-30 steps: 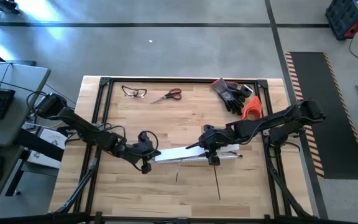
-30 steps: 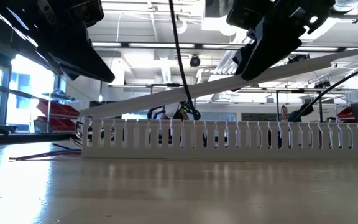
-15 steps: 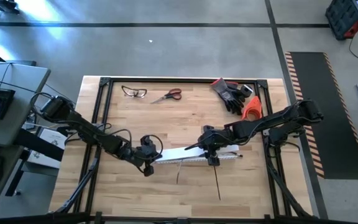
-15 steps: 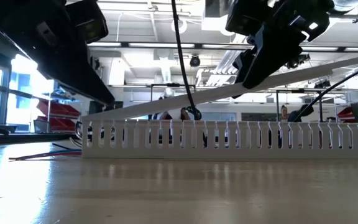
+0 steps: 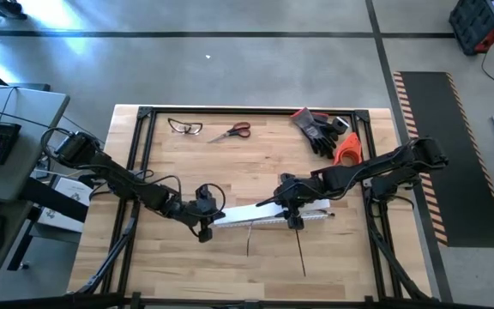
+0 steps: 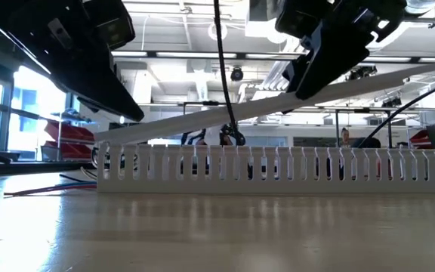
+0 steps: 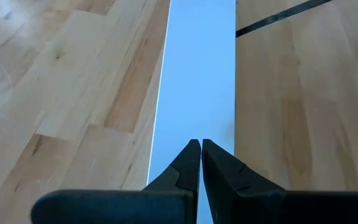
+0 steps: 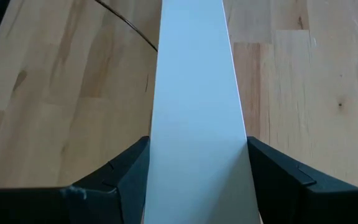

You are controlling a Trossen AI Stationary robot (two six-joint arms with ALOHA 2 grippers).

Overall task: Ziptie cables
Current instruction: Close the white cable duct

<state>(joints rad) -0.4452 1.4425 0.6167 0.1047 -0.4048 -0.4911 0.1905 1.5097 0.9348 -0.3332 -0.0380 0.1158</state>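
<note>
Cables (image 6: 47,187) untouched; right end effector (image 8: 196,180) clamping lid (image 8: 194,93)

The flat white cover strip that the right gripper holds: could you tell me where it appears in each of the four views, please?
High view: white cover strip mid-table, between both grippers.
Low view: slanted bar above the slotted channel.
Left wrist view: pale band beyond shut fingertips.
Right wrist view: wide band between the fingers.
Shared landmark: wooden tabletop.
</note>
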